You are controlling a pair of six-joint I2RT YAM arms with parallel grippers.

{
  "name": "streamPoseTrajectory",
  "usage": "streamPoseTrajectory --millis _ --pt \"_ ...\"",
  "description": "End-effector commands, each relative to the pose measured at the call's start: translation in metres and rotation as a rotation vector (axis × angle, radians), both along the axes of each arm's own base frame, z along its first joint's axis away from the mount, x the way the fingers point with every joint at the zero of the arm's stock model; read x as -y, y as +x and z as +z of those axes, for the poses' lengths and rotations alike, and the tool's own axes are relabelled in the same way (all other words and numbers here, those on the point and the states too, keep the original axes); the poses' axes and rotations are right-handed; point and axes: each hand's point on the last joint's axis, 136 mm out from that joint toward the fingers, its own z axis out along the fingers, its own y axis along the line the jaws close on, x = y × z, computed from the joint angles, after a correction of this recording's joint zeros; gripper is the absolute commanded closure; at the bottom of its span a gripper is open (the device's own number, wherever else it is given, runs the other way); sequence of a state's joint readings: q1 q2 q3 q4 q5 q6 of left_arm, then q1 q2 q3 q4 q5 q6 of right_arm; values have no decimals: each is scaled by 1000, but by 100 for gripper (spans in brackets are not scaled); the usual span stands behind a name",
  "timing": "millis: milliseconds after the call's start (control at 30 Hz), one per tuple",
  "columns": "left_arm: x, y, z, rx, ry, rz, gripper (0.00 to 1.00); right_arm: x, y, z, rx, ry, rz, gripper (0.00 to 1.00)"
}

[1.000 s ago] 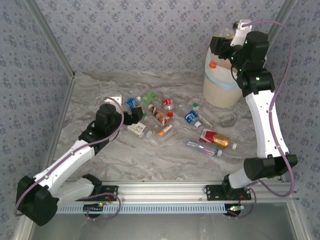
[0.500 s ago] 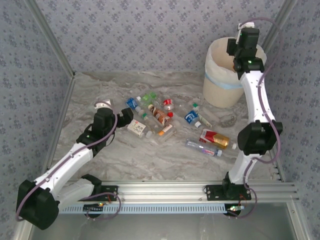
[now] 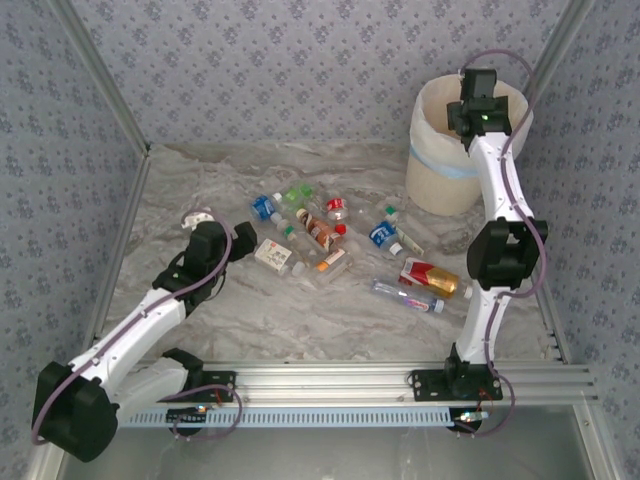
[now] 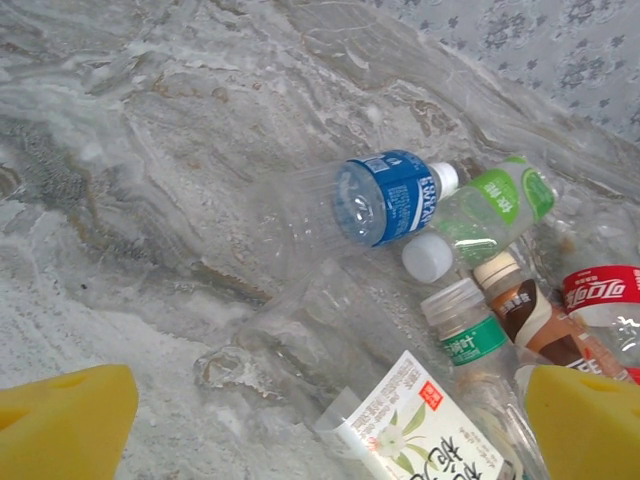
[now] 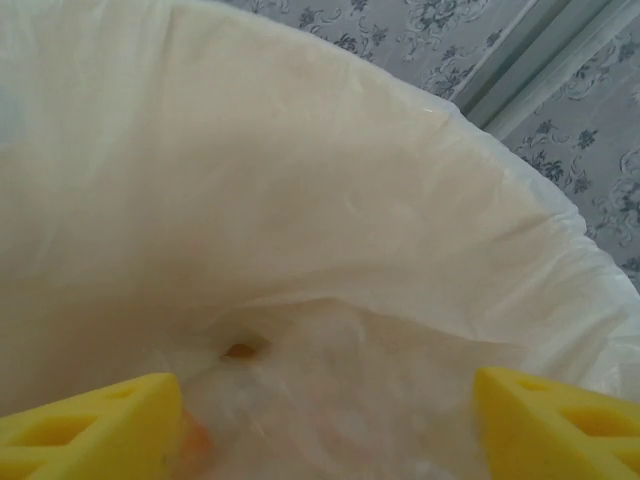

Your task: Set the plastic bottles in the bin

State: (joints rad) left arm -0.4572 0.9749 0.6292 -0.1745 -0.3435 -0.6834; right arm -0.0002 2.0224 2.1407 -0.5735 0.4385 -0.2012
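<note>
Several plastic bottles (image 3: 318, 230) lie scattered mid-table. My left gripper (image 3: 244, 239) is open at the cluster's left edge, well above the table. In the left wrist view its yellow fingertips (image 4: 65, 420) flank a clear bottle with a white flower label (image 4: 430, 430); a blue-label bottle (image 4: 385, 195) and a green-label bottle (image 4: 495, 205) lie beyond. My right gripper (image 3: 480, 115) hangs over the cream bin (image 3: 440, 175), open, with nothing between its fingers (image 5: 560, 420). Below it in the liner lies a blurred clear bottle with an orange tint (image 5: 200, 440).
A red-and-gold bottle (image 3: 430, 277) and a clear one (image 3: 405, 295) lie apart at the right of the table, near my right arm's elbow. Patterned walls close in the table at the back and sides. A metal rail (image 3: 330, 380) runs along the near edge.
My right gripper swung from beside the bin to over its mouth and opened, and the orange-capped bottle it held has left it. My left gripper drew back slightly to the left.
</note>
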Motion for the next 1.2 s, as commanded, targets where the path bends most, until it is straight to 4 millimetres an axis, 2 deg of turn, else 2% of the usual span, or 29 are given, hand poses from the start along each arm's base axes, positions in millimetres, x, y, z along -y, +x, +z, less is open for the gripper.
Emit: streamPoseTrajectory --millis 0,133,300,500,733,867,967,1033,1167 --pt "-8 0 4 21 0 41 1 -5 -21 37 48 23 -11 10" --pt "-5 2 5 39 -6 22 0 -13 -34 50 74 81 7 4" --pt "-4 1 3 34 -2 16 1 -24 -62 65 106 158 14 0" --pt "-1 2 3 38 -26 7 0 -51 -112 53 79 286 98 0" --pt "-2 4 4 48 -60 27 0 -91 -187 10 -44 474 225 0" --pt "1 4 5 45 -99 12 1 -118 -228 -27 -202 529 343 0" --pt "9 4 7 45 -126 -24 1 -131 -259 -55 -346 478 408 0" --pt "9 4 5 40 -138 -17 1 -133 -270 -66 -378 454 408 0" --pt "6 2 0 30 -149 2 1 -159 -297 -98 -492 441 542 0"
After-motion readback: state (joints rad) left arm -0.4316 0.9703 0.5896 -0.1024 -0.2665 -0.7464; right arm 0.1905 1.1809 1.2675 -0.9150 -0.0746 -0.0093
